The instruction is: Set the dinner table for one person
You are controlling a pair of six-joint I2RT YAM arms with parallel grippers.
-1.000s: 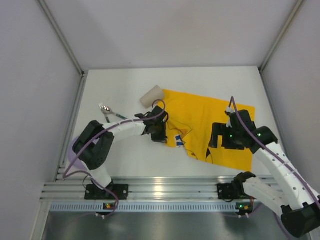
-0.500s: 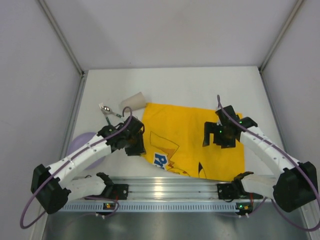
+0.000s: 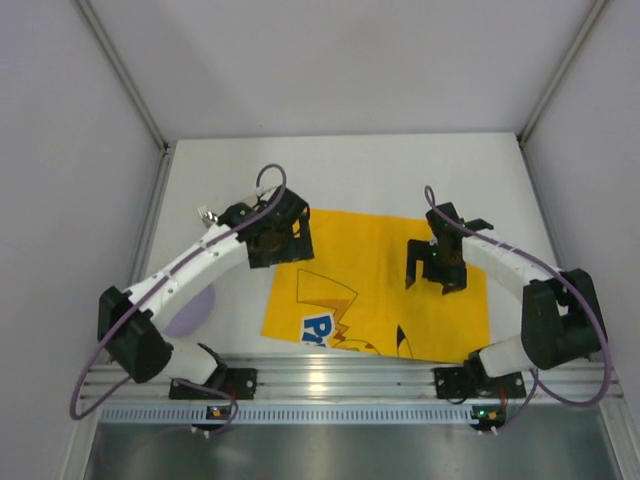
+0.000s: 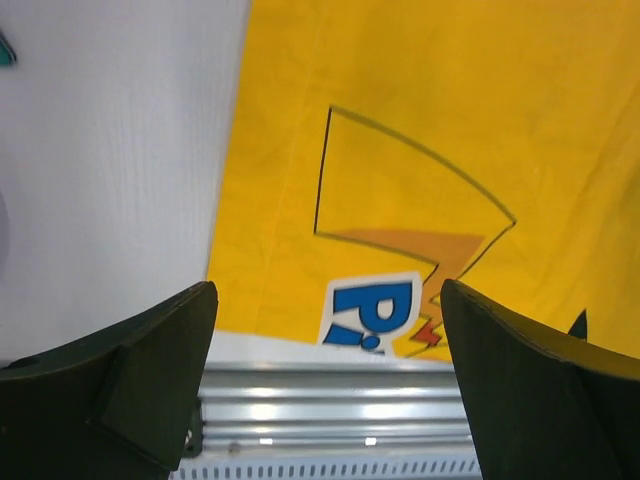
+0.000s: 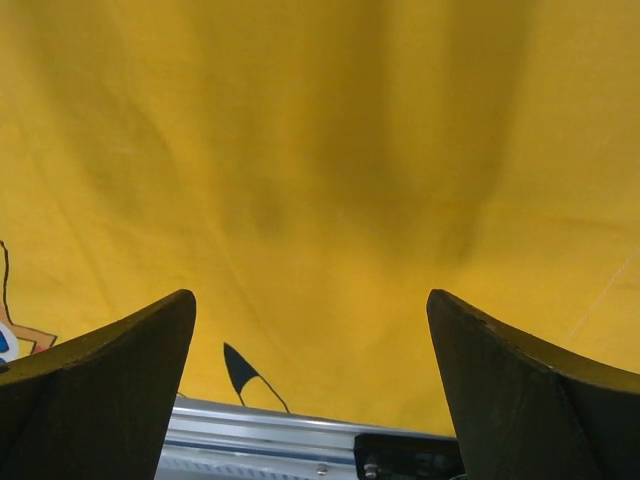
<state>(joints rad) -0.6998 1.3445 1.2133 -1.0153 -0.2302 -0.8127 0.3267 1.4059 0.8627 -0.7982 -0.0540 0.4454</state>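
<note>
The dinner table (image 3: 380,170) is a white top with a yellow cartoon-print mat (image 3: 400,290) lying flat on its near half. My left gripper (image 3: 278,240) hovers over the mat's far left corner, jaws open and empty. In the left wrist view the left gripper (image 4: 328,290) frames the mat (image 4: 420,130) and its blue letter label (image 4: 372,312). Over the mat's right part my right gripper (image 3: 437,268) stands open with nothing in it. The right wrist view shows the right gripper (image 5: 310,295) above bare yellow cloth (image 5: 300,150).
A pale purple plate (image 3: 192,312) lies at the left, partly under my left arm. The end of a piece of cutlery (image 3: 207,213) shows beside the left gripper. The ribbed aluminium rail (image 3: 330,380) runs along the near edge.
The left gripper has opened and let go of the mat, then lifted toward the far left. The mat, crumpled before, now lies spread flat. The right gripper came down lower.
</note>
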